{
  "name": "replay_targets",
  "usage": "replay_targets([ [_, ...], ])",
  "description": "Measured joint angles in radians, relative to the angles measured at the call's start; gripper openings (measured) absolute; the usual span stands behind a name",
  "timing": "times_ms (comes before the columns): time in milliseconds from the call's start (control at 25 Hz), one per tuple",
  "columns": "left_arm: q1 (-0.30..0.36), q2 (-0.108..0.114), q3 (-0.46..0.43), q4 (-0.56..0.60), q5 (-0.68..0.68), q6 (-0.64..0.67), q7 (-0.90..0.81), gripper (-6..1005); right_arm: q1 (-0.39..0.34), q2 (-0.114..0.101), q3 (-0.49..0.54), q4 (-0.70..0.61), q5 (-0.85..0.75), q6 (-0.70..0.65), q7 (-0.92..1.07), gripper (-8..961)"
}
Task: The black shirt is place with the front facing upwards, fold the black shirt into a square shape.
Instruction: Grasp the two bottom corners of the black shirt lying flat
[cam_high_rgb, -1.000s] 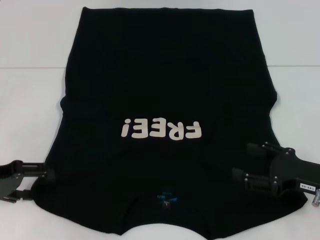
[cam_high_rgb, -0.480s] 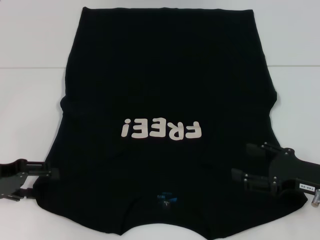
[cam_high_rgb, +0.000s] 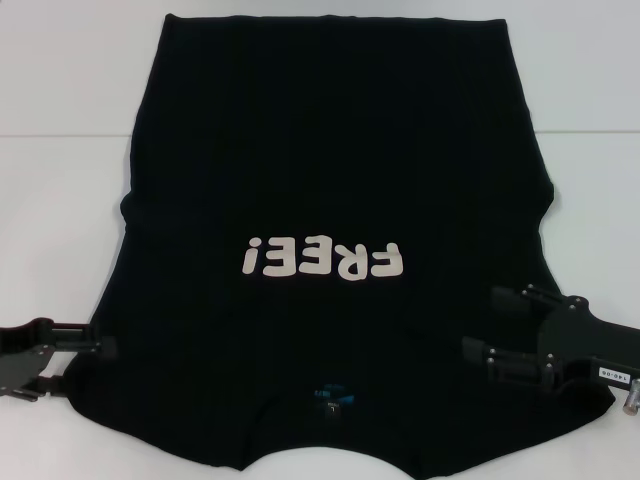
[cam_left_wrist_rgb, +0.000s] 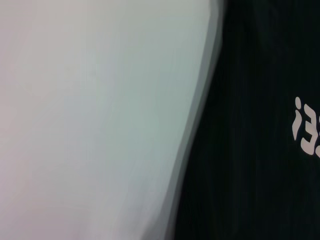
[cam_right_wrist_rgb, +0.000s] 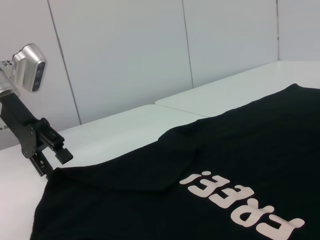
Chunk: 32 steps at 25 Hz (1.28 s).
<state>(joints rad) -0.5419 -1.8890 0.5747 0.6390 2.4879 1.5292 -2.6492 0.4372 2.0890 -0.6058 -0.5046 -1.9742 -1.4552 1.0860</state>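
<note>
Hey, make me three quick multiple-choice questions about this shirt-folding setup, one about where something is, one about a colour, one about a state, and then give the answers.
1. Where is the right gripper?
A. Over the shirt's far hem
B. At the near right part of the black shirt, over the cloth
C. Off the table

2. What colour is the "FREE!" print?
A. Off-white
B. Red
C. Yellow

3. How does the shirt lie?
A. Folded into a square
B. Bunched in a heap
C. Spread flat, print up, on the white table

Answers: 1 B, the head view shows its open fingers over the near right cloth, while the left gripper sits at the near left edge. 2 A, the letters are pale cream on black. 3 C, the whole front shows unfolded.
</note>
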Motion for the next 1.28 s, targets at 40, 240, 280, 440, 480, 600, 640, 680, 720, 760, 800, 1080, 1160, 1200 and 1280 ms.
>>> replay_targets([
  [40, 0.000, 0.000, 0.001, 0.000, 0.000, -0.002, 0.000, 850, 0.000, 0.000, 0.000, 0.000, 0.000, 0.000, 0.000, 900],
  [240, -0.002, 0.000, 0.003, 0.001, 0.000, -0.005, 0.004, 845, 0.000, 0.000, 0.000, -0.001, 0.000, -0.003, 0.000, 900],
  [280, -0.003, 0.000, 0.009, 0.001, 0.000, -0.005, 0.005, 844, 0.000, 0.000, 0.000, -0.002, 0.000, -0.005, 0.000, 900],
  [440, -0.008, -0.001, 0.036, 0.001, 0.000, -0.007, 0.006, 841, -0.001, 0.000, 0.000, -0.006, 0.000, -0.011, 0.001, 899],
  [480, -0.009, -0.001, 0.042, 0.002, 0.000, -0.007, 0.006, 840, -0.001, 0.000, 0.000, -0.006, 0.000, -0.014, 0.002, 899],
  [600, -0.011, -0.002, 0.070, 0.011, 0.000, -0.014, 0.005, 837, -0.001, 0.000, 0.000, -0.008, 0.000, -0.017, 0.004, 899],
  [640, -0.012, -0.004, 0.078, 0.015, 0.000, -0.017, 0.005, 837, -0.002, 0.000, 0.000, -0.009, 0.000, -0.017, 0.004, 899],
  [680, -0.012, -0.006, 0.081, 0.020, 0.000, -0.021, 0.005, 836, -0.002, 0.000, 0.000, -0.009, 0.000, -0.017, 0.004, 899],
  [720, -0.012, -0.009, 0.083, 0.024, 0.000, -0.023, 0.005, 835, -0.002, 0.000, 0.000, -0.009, 0.000, -0.018, 0.004, 899],
  [760, -0.011, -0.011, 0.086, 0.028, 0.000, -0.025, 0.006, 834, -0.002, 0.000, 0.000, -0.009, 0.000, -0.019, 0.004, 899],
  [800, -0.011, -0.012, 0.089, 0.030, 0.000, -0.025, 0.006, 762, -0.002, 0.000, 0.000, -0.009, 0.000, -0.020, 0.004, 899],
  [1080, -0.011, -0.015, 0.104, 0.042, 0.000, -0.026, 0.007, 494, -0.002, -0.001, 0.011, -0.009, 0.000, -0.024, 0.003, 900],
  [1160, -0.011, -0.015, 0.106, 0.042, 0.000, -0.026, 0.008, 444, -0.002, -0.001, 0.011, -0.009, 0.000, -0.025, 0.003, 900],
  [1200, -0.010, -0.015, 0.106, 0.042, 0.000, -0.027, 0.008, 419, -0.002, -0.001, 0.011, -0.009, 0.000, -0.026, 0.003, 900],
  [1280, -0.010, -0.015, 0.107, 0.043, 0.000, -0.027, 0.008, 370, -0.002, -0.001, 0.011, -0.009, 0.000, -0.027, 0.003, 900],
])
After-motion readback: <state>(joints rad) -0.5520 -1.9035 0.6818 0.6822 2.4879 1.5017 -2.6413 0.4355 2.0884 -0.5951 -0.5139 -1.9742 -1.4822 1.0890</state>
